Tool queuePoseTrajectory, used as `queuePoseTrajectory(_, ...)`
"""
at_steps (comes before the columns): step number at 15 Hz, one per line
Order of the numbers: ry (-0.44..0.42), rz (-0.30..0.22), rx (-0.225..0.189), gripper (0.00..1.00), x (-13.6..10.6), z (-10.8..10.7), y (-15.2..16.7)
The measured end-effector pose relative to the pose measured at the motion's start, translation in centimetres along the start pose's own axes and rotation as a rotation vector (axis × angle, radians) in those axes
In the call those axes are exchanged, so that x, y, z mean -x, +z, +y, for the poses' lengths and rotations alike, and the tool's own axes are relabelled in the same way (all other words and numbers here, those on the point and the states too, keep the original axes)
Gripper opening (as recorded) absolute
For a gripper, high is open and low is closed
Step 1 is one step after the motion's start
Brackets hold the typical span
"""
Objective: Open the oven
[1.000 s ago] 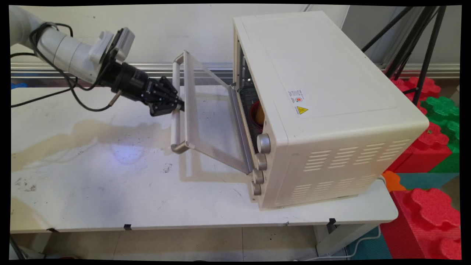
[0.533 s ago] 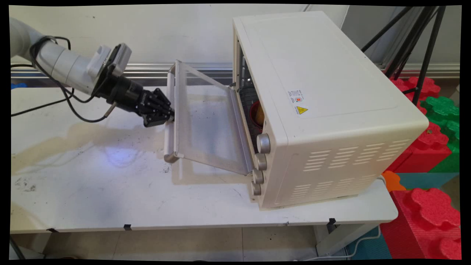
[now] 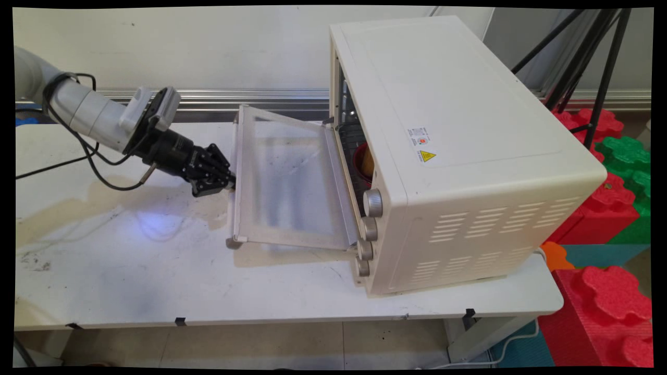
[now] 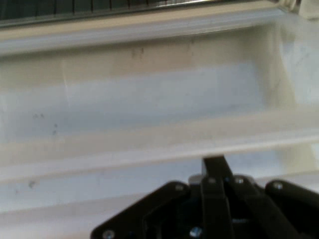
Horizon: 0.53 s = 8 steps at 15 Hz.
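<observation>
A cream toaster oven (image 3: 458, 130) stands on the right of the white table (image 3: 156, 281). Its glass door (image 3: 286, 182) hangs almost flat, hinged at the bottom. My gripper (image 3: 229, 182) is shut, and its tips press on the door's handle bar (image 3: 232, 219) at the door's left edge. In the hand view the shut gripper (image 4: 214, 162) touches the pale handle (image 4: 124, 149), with the door glass (image 4: 149, 89) beyond it. Inside the oven a red vessel with something yellow in it (image 3: 365, 161) shows through the opening.
Several metal knobs (image 3: 372, 203) run down the oven's front right side. A black tripod (image 3: 589, 62) and red and green foam blocks (image 3: 609, 208) stand off the table's right end. Black cables (image 3: 99, 166) hang under the arm.
The oven door has swung down from about half open to nearly flat. My gripper moved down and left with the handle.
</observation>
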Motion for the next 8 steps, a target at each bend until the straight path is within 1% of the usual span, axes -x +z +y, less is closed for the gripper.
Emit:
queuePoseTrajectory(5, -0.009, -0.034, 0.003, 0.00, 2.1, 0.3, 0.2)
queuePoseTrajectory(8, -0.011, -0.046, 0.004, 0.00, 2.8, 0.3, 0.2)
